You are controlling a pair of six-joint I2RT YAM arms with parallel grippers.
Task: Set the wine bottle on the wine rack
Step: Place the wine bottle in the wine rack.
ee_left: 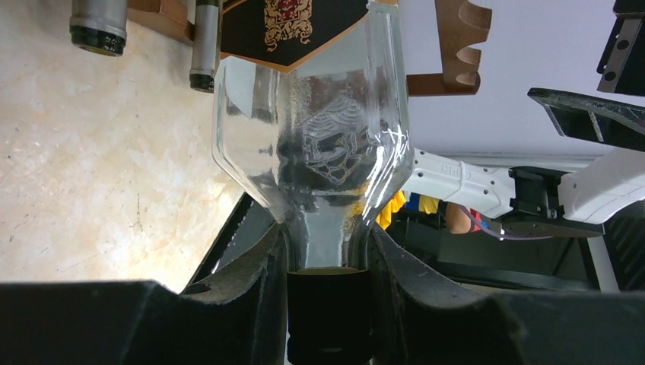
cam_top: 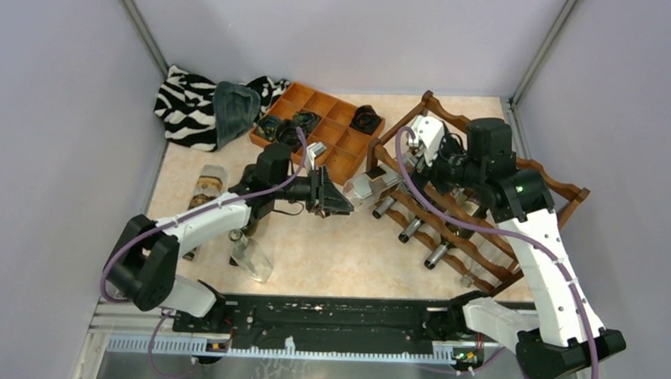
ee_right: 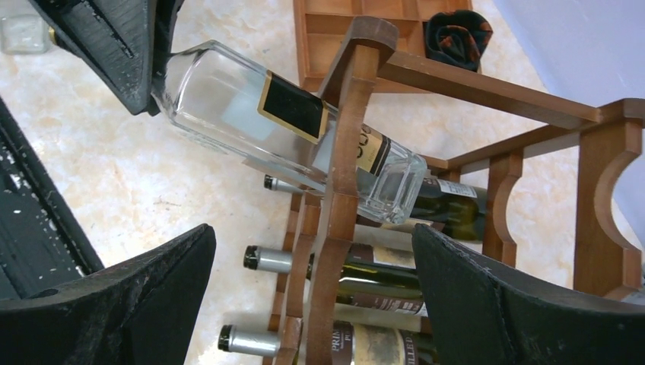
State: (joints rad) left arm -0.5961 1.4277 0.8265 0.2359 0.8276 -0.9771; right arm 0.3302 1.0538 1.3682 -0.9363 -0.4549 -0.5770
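**Beige marbled tabletop, grey-walled cell: clear bottle part-way into rack**

Tabletop (cam_top: 347, 257) is pale and stone-patterned, w/ plain grey walls on three sides. L gripper (cam_top: 340, 200) has its jaws closed on the neck and dark cap of the wine bottle (cam_top: 367, 189), a clear, square-shouldered glass bottle w/ a black, gold-edged label. The bottle lies tilted, neck toward the L arm and base toward the wine rack (cam_top: 482, 232). In the R wrist view its base end sits beyond a rack end post and just above a dark green bottle. Whether the glass rests on a rail cannot be told.

R gripper (ee_right: 312, 304) hangs over the rack w/ jaws spread wide and nothing between them, near the bottle's base but apart from it.

The rack is a reddish-brown wooden frame w/ scalloped rails, standing at centre-right. Lower tiers carry racked bottles (cam_top: 411, 230), foil-capped necks pointing toward the L arm.

An orange-brown compartment tray (cam_top: 343, 160) lies behind the L gripper, w/ dark rolled items (cam_top: 367, 117) in some cells. A zebra-print cloth (cam_top: 183, 108) and a grey cloth (cam_top: 234, 110) sit at far L. Two clear bottles (cam_top: 252, 258) lie on the tabletop beside the L arm.
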